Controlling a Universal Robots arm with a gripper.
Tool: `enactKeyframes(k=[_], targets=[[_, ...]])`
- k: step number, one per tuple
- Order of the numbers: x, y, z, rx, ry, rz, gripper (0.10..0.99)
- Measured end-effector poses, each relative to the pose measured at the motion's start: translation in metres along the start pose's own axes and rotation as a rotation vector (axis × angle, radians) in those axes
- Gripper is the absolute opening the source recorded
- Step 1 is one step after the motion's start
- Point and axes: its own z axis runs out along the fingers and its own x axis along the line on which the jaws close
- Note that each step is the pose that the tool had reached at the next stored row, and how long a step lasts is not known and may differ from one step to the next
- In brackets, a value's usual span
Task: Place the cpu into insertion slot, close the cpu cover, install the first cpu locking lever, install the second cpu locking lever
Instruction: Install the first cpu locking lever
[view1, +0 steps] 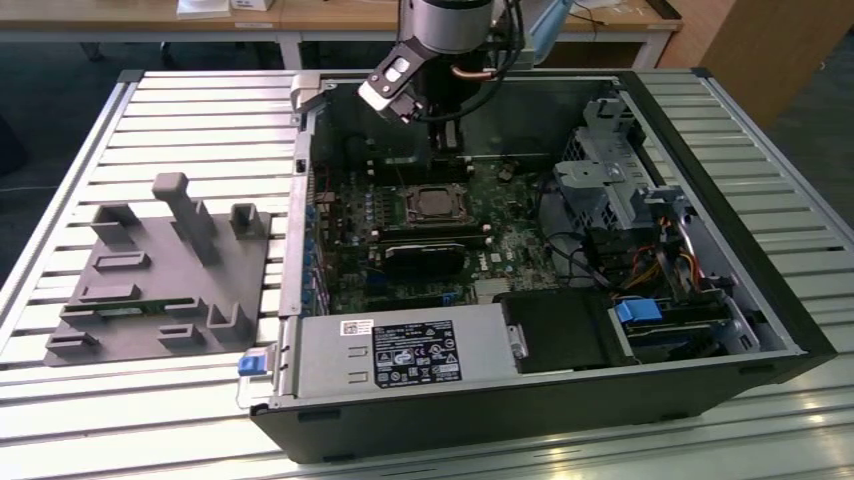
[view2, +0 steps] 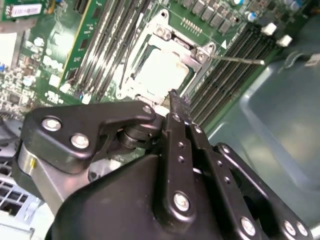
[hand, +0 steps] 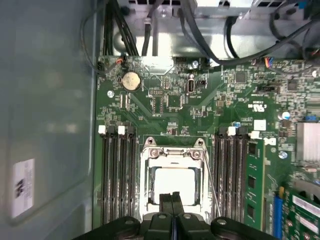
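Note:
The cpu (hand: 172, 181) lies flat in its socket on the green motherboard, its pale metal top showing through the square window of the cpu cover (hand: 145, 185). The silvery cover lies down over it in both wrist views, cpu (view2: 162, 72) and cover (view2: 165, 34). A thin wire lever (view2: 240, 60) sticks out sideways from the socket's corner; the first wrist view has this lever (hand: 212, 187) running along the socket's side. My gripper (hand: 172, 199) hangs above the socket's edge, shut and holding nothing. In the exterior view the gripper (view1: 445, 135) is above the cpu (view1: 431, 203).
The open computer case (view1: 747, 260) lies on a slatted table. Memory slots (hand: 117, 175) flank the socket. A black block (view1: 427, 258) sits just in front of it, with the power supply (view1: 387, 355) nearer. Cables (view1: 601, 260) and a drive cage (view1: 601, 175) fill the exterior view's right. A grey fixture plate (view1: 160, 280) lies outside on the exterior view's left.

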Motion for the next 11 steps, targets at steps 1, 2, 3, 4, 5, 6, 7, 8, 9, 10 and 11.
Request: enactKeyframes(k=[1, 2, 3, 4, 5, 6, 7, 8, 9, 10, 11], targets=[[0.0001, 0.0001, -0.0026, 0.0, 0.0001, 0.0, 0.114], [0.0001, 0.0001, -0.0053, 0.0, 0.0, 0.0, 0.114], [0.0002, 0.0001, -0.0078, 0.0, 0.0, 0.0, 0.114], [0.0003, 0.0002, -0.0105, 0.0, 0.0002, 0.0, 0.114], [0.0004, 0.0003, -0.0135, 0.0, 0.0002, 0.0, 0.114], [0.0004, 0.0003, -0.0162, 0.0, 0.0, 0.0, 0.114], [0.0005, 0.0004, -0.0185, 0.0, 0.0, 0.0, 0.114], [0.0006, 0.0004, -0.021, 0.0, 0.0001, 0.0, 0.114], [0.0006, 0.0005, -0.0234, 0.0, 0.0001, 0.0, 0.114], [0.0007, 0.0005, -0.0255, 0.0, 0.0, 0.0, 0.114], [0.0008, 0.0006, -0.027, 0.0, 0.0001, 0.0, 0.114]])
